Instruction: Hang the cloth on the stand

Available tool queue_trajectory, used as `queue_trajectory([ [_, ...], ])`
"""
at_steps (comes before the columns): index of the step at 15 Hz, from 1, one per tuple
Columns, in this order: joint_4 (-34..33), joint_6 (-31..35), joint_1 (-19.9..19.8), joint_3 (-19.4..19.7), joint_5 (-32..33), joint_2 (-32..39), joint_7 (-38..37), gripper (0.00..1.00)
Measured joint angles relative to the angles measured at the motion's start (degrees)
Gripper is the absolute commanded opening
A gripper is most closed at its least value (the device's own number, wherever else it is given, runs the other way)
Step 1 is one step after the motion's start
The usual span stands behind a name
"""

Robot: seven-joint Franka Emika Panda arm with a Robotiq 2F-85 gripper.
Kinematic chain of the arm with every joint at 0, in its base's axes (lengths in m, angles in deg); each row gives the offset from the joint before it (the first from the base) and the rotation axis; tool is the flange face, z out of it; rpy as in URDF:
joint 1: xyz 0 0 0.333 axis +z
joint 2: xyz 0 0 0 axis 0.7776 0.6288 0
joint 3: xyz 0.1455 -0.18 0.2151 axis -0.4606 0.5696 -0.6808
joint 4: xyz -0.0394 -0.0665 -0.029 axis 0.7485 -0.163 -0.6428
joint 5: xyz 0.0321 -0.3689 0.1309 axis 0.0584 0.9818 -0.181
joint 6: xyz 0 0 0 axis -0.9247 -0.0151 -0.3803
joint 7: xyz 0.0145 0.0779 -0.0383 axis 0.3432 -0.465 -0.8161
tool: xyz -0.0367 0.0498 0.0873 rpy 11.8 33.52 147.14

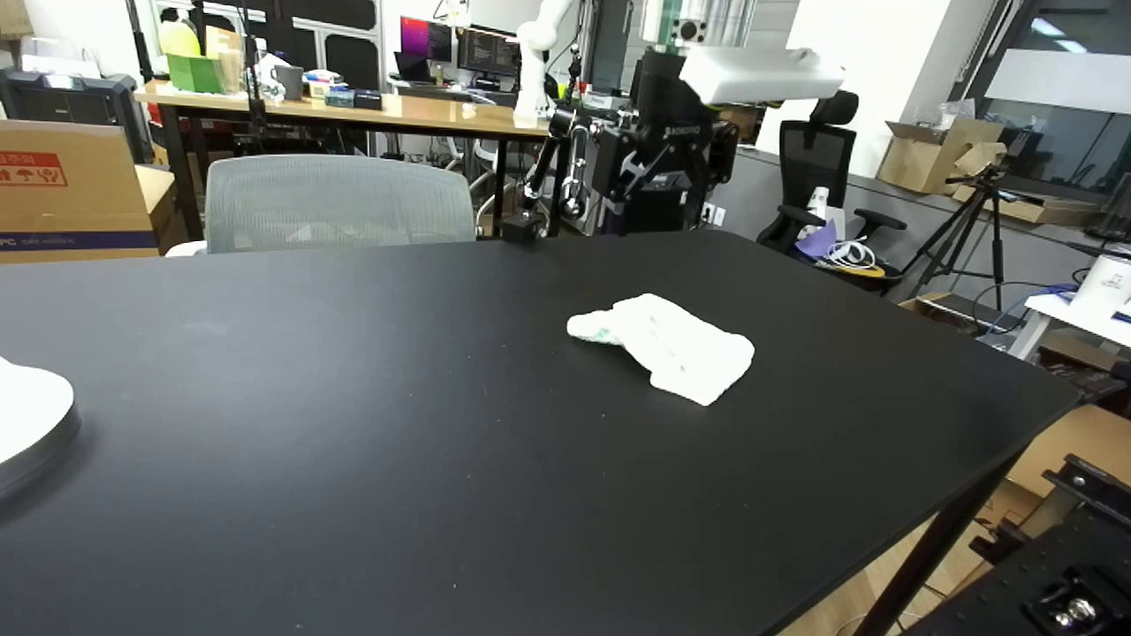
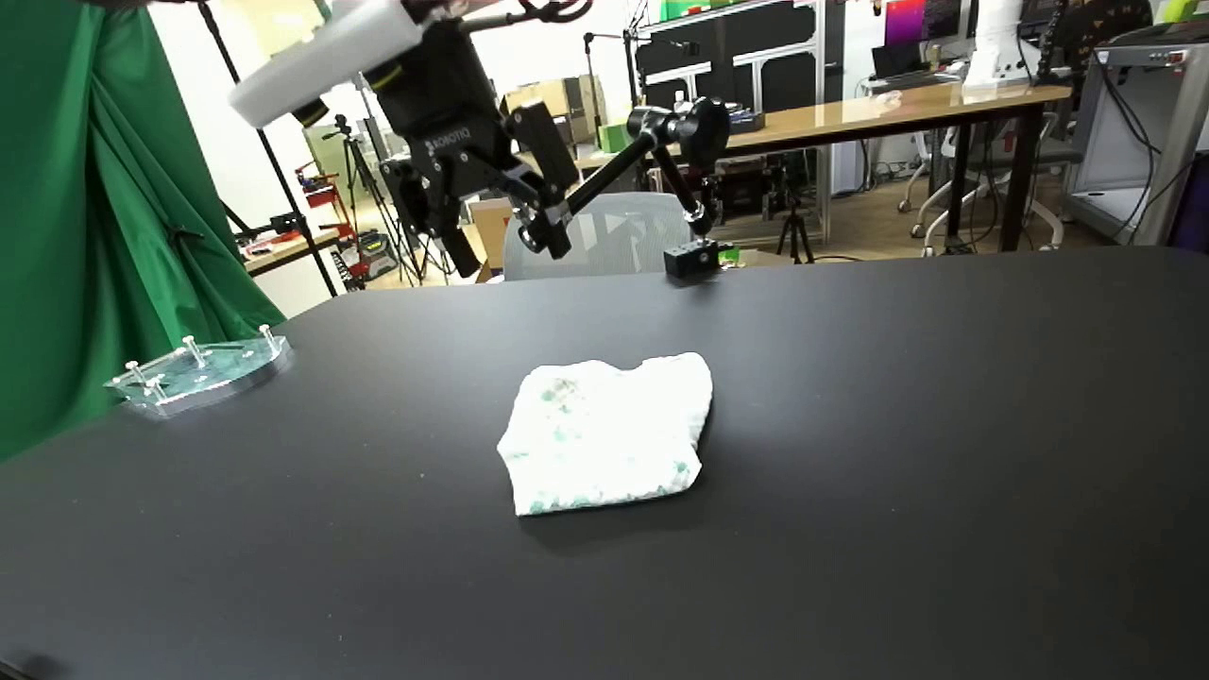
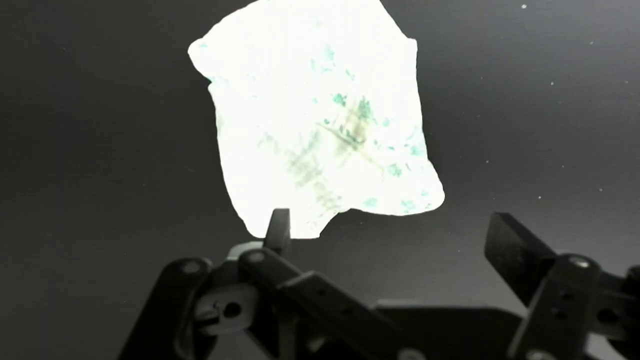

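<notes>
Trouble, taken left to right in an exterior view, could have begun at the white disc (image 1: 31, 411), cut off where the tabletop (image 1: 353, 442) left the frame. If it belonged to the stand (no upright showed, so I could not be sure), the cloth (image 1: 676, 349), if later hung there, risked slipping off it through uneven draping. Next, at the tabletop's far edge, stood a black jointed mount (image 1: 524, 227), which a low sideways sweep might have knocked. Farther right, in from the far right corner and short of the edges meeting there, the cloth lay loosely folded on the tabletop, ungripped. Fabric that low seemed apt to escape: a grip too high would have caught air, and one too low would have pressed on the hard surface.

As to pose, the arm (image 1: 729, 22) reached down from past the top of the frame, and the pincer (image 3: 390, 225) hung raised over the tabletop, apart from the cloth and spread wide with nothing held. Left to right in the wrist view, one finger (image 3: 278, 230) lined up over a corner of the cloth while the opposite finger (image 3: 515, 250) had only black tabletop behind it. Closing on that line, I judged, would have nipped little or nothing, so the arm probably needed to shift over the cloth and descend before gripping.
</notes>
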Motion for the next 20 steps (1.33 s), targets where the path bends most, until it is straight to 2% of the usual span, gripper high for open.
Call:
queue_trajectory([
  [8, -1.9, 2.62, 0.64, 2.7, 0.0, 9.54, 2.89, 1.0],
  [9, -2.29, 2.62, 0.73, 3.02, 0.0, 10.42, 3.12, 0.96],
  [10, -2.66, 2.61, 0.8, 3.28, 0.0, 11.25, 3.38, 0.75],
  [12, -3.41, 2.59, 1.11, 3.79, 0.0, 12.61, 3.78, 0.71],
  [20, -5.46, 2.52, 2.17, 4.45, -0.05, 15.52, 4.99, 0.14],
])
